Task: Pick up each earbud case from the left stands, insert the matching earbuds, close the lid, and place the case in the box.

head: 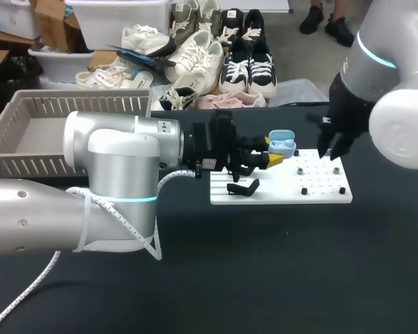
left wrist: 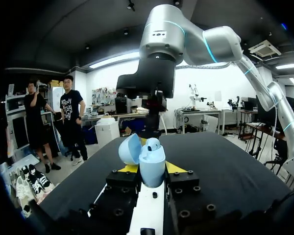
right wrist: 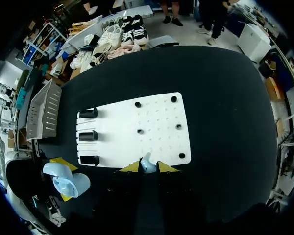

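Over the black worktop (head: 265, 264), beside the stand end of a white board (head: 320, 191), grips a pale blue earbud case (head: 282, 142) in the left end effector (head: 272, 152). Clamps yellow tips on both sides of the case, with the lid swung open and the case raised off the surface. Pinches a small pale blue earbud (right wrist: 148, 162) between the yellow tips of the right end effector (right wrist: 148, 168), above the board's edge. Shows three black stands (right wrist: 87, 135) in a row along one end of the board. Shows a slatted grey box (head: 28, 139) well apart from the board, behind the left arm.
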Controlling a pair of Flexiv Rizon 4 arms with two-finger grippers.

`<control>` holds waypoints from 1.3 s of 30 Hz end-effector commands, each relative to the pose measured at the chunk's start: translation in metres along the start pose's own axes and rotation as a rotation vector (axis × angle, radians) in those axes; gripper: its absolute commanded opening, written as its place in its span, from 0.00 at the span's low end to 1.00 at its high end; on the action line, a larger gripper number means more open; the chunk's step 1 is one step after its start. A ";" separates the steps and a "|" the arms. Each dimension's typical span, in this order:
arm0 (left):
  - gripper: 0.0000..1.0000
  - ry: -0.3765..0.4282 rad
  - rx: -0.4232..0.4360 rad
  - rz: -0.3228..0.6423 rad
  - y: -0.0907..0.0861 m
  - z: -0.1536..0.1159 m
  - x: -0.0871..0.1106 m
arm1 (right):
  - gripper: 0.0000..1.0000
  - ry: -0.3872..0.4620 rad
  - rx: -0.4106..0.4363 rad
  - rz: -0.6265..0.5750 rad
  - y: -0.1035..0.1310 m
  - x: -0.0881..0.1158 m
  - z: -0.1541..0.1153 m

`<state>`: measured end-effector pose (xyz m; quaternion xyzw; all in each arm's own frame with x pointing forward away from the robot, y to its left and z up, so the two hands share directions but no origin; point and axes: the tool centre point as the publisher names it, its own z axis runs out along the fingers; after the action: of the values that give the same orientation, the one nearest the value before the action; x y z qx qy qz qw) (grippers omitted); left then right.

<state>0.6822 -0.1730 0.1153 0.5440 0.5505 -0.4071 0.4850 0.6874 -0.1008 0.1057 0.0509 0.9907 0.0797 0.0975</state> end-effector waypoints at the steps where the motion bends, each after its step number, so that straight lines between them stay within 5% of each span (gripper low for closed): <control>1: 0.00 -0.001 -0.002 0.001 0.000 0.000 0.001 | 0.00 -0.083 -0.010 -0.048 -0.010 0.027 -0.016; 17: 0.00 -0.001 -0.002 0.001 0.000 0.000 0.001 | 0.00 -0.051 -0.020 -0.434 0.018 0.067 -0.058; 39: 0.00 -0.001 -0.002 0.001 0.000 0.000 0.001 | 0.00 -0.046 -0.012 -0.672 0.101 0.032 -0.092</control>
<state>0.6822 -0.1730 0.1153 0.5441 0.5504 -0.4071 0.4850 0.6377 -0.0192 0.2056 -0.2749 0.9458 0.0546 0.1644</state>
